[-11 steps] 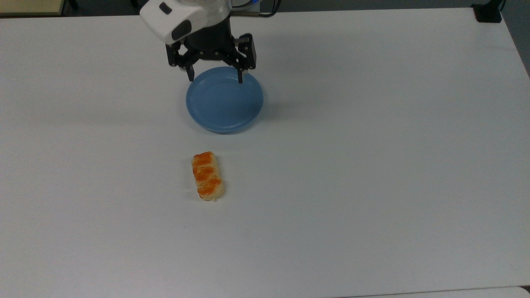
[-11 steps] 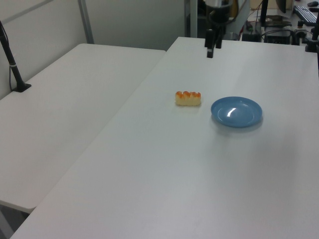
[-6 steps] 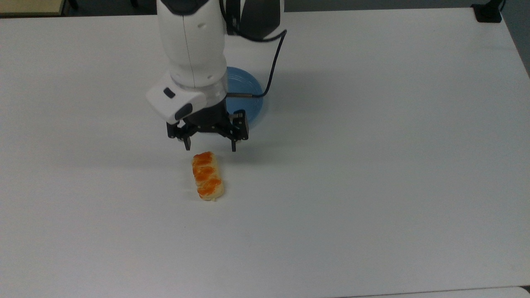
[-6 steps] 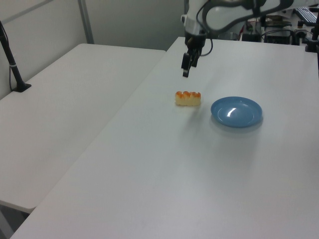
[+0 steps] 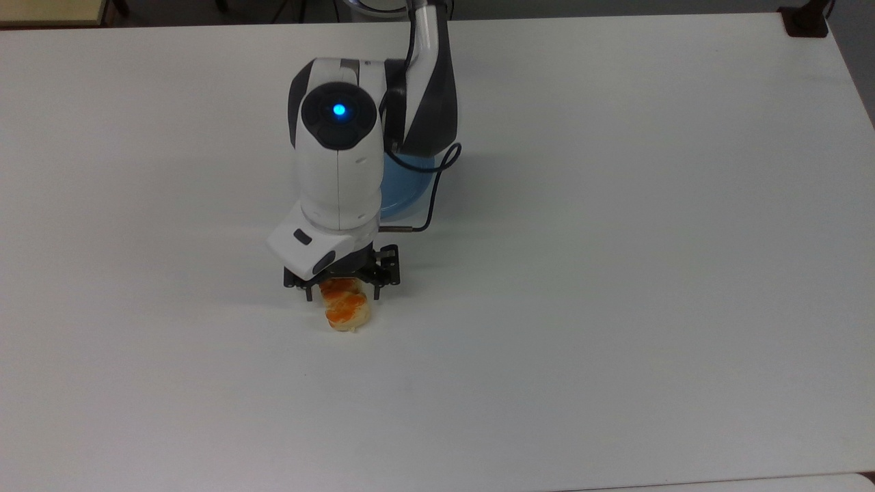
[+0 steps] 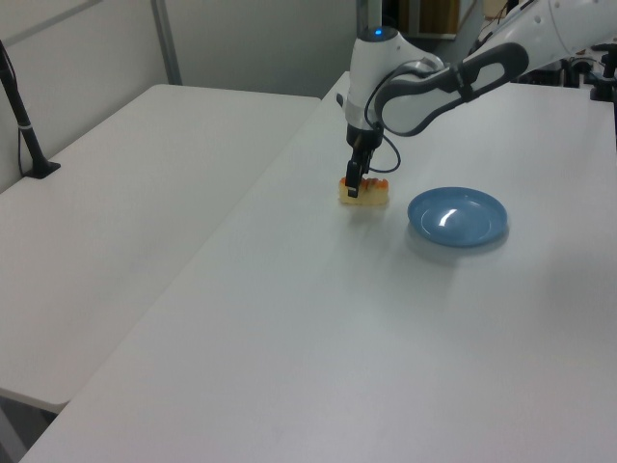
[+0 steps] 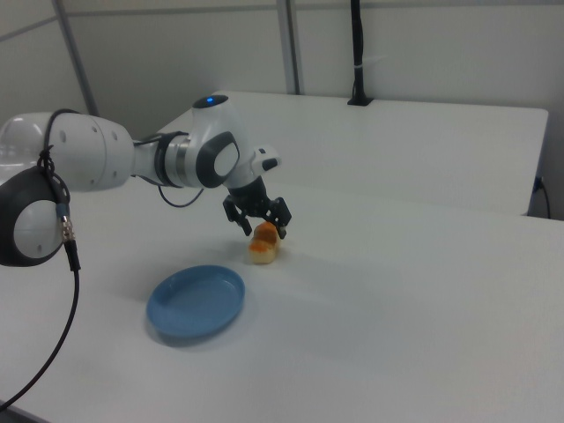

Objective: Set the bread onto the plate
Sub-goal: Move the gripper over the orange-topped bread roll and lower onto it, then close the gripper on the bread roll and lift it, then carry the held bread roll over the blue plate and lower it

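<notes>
Just below the centre of the top view you see the gripper (image 5: 341, 292) low over the bread (image 5: 346, 308), its fingers spread apart, one on each side of the bun's upper end; whether either finger touches the bread is hard to tell. The bread lies on the white table (image 5: 615, 273), and the blue plate (image 6: 457, 215) sits apart from it, toward the right of the left view.

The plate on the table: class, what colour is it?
The plate is plain light blue; it shows best in the left view.
</notes>
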Motion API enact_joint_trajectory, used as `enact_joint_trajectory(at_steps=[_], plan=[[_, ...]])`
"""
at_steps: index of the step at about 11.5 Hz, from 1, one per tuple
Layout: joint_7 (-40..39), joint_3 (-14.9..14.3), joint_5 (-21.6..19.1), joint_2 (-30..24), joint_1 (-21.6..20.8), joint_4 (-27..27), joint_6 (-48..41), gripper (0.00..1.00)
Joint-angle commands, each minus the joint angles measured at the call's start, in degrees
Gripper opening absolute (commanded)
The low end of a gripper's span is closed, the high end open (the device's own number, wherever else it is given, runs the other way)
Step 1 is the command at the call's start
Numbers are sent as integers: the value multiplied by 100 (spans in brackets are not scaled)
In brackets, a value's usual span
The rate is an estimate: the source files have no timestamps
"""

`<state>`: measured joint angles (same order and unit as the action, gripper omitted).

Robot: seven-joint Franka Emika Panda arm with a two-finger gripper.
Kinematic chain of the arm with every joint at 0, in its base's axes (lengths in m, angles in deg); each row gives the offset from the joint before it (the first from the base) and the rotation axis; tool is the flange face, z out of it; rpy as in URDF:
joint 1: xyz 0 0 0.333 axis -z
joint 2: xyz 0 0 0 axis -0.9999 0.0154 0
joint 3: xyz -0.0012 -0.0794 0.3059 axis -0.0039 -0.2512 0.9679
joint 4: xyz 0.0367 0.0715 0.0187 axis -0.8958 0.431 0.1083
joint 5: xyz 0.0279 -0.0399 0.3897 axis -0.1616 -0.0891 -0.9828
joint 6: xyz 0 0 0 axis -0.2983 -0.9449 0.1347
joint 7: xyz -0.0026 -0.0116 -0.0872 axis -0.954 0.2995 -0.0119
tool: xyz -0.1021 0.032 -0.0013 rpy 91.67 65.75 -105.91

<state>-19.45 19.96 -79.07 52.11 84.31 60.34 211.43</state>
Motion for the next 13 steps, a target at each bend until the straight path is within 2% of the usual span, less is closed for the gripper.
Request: enact_joint_trajectory(at_steps=[1,2,3,4,6,9,11,13], plan=[[-135,-199,207,85,-143,9,126,79],[-92,-199,182,76,-247,9,118,68],[-30,-191,112,-11,-266,9,48,64],[110,-190,24,-351,-249,105,4,64],[77,-182,-134,-1369,-283,928,-486,62],[-354,-120,-285,-2794,-319,2570,-998,63],[-346,-120,-285,-3253,-389,3442,-1008,64],[-224,-120,-285,-3230,-555,3674,-946,65]])
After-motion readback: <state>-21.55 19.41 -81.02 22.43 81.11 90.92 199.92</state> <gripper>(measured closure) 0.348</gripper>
